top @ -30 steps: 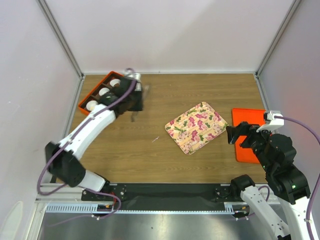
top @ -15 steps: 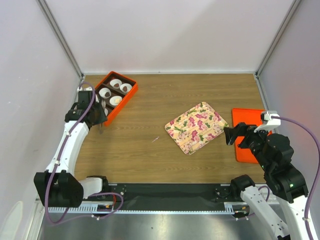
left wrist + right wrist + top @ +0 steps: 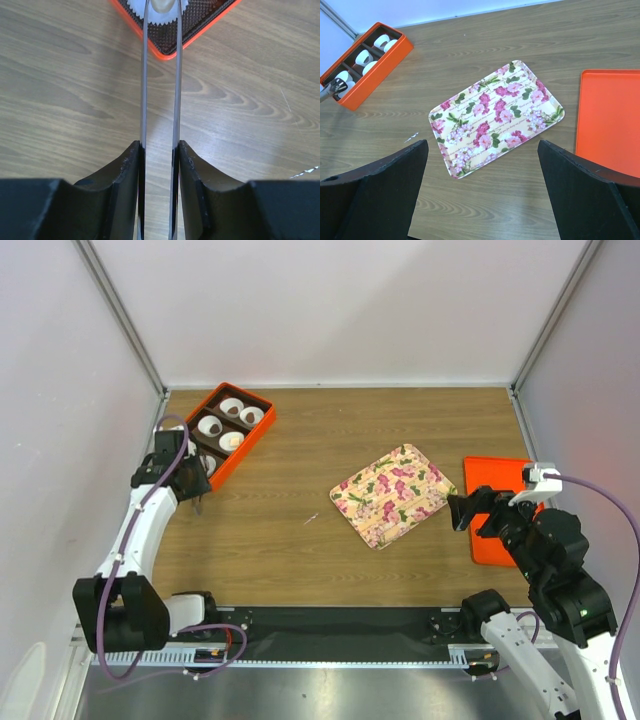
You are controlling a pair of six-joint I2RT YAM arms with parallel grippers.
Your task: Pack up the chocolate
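An orange box (image 3: 262, 427) at the far left holds white paper cups (image 3: 232, 406) in dark compartments. Three cups show dark centres, too small to tell if they are the chocolate. My left gripper (image 3: 188, 468) (image 3: 159, 145) is shut on metal tongs (image 3: 160, 75). The tong tips sit over the cup (image 3: 135, 10) in the box's near corner, with a pale round piece between them. My right gripper (image 3: 462, 510) (image 3: 482, 145) hangs open and holds nothing, just right of the flowered tray (image 3: 393, 494).
A flat orange lid (image 3: 492, 480) lies at the right under my right arm. The flowered tray (image 3: 497, 117) has nothing on it. A small white scrap (image 3: 310, 519) lies on the wood left of it. Grey walls close in both sides.
My left arm has swung from over the box's far end round to its near left end, with the tongs still held. The right arm has not moved.
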